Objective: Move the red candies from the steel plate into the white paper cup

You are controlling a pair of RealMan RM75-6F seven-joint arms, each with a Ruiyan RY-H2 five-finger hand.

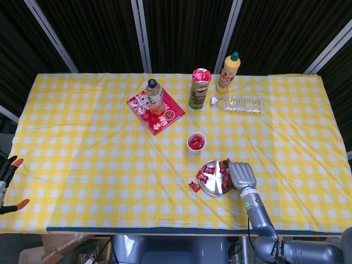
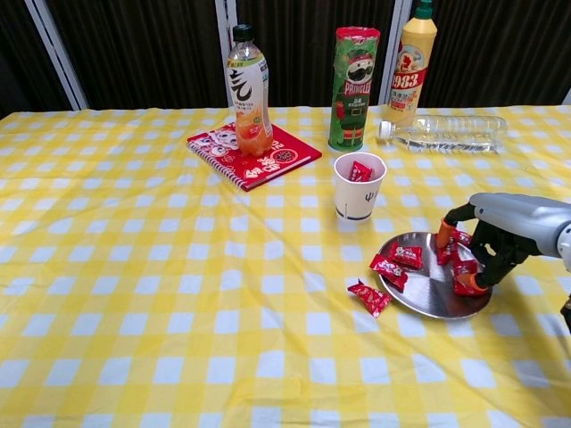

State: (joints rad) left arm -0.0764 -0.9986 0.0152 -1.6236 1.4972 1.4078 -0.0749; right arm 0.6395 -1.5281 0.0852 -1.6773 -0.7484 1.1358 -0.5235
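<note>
The steel plate (image 1: 213, 192) (image 2: 430, 301) lies near the table's front edge, right of centre. Several red candies (image 1: 207, 177) (image 2: 407, 256) lie on it, and one candy (image 1: 194, 187) (image 2: 368, 297) sits on the cloth just left of it. The white paper cup (image 1: 196, 144) (image 2: 356, 198) stands upright behind the plate with red candy inside. My right hand (image 1: 241, 175) (image 2: 508, 230) is down over the plate's right side. Its fingers (image 2: 475, 283) and thumb curl around candies (image 2: 460, 267) there and touch them. I cannot tell whether it grips one. My left hand is at the left edge of the head view.
Behind the cup stand a Pringles can (image 1: 200, 88) (image 2: 355, 86) and a yellow bottle (image 1: 230, 72) (image 2: 414, 61), with a clear bottle (image 1: 240, 103) (image 2: 443, 133) lying on its side. To the left, an orange drink bottle (image 1: 154, 97) (image 2: 249, 92) stands on a red notebook (image 1: 165, 115) (image 2: 268, 156).
</note>
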